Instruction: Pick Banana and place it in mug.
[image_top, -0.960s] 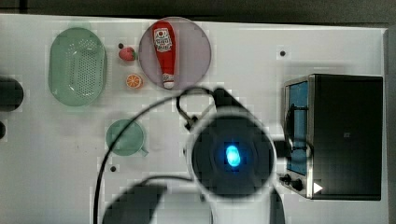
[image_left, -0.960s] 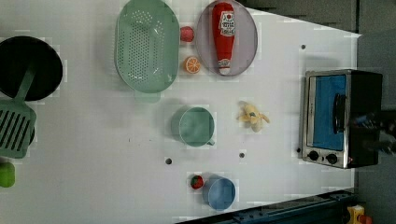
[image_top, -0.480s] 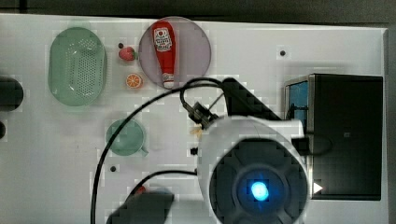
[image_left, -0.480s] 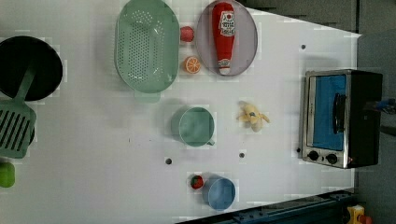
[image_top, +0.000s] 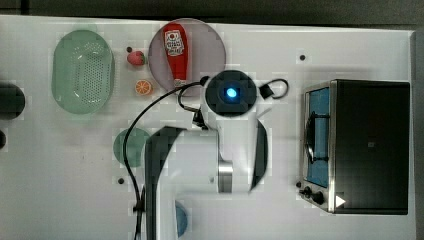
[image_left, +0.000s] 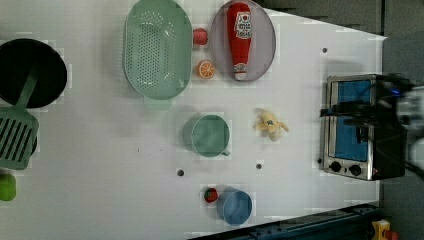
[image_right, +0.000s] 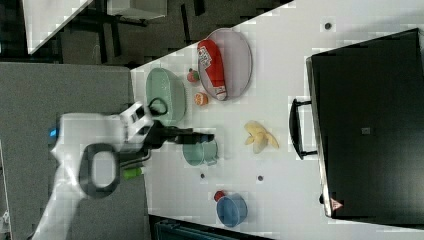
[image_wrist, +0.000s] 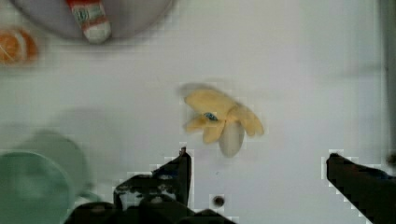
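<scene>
Counting what is sitting on the white table (image_left: 100, 165)

Showing one banana (image_left: 270, 124), one mug (image_left: 208, 135), one colander (image_left: 157, 47), one blue cup (image_left: 234, 206), two strawberries (image_left: 200, 36) (image_left: 210, 194), one orange slice (image_left: 205, 69), one ketchup bottle (image_left: 239, 36), one plate (image_left: 264, 45), one toaster oven (image_left: 357, 127).

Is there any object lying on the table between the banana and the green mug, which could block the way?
Nothing visible does. In the left view the banana lies on bare white table to the right of the mug, with only empty surface between them. The orange slice and the plate lie farther up, off that path.
</scene>
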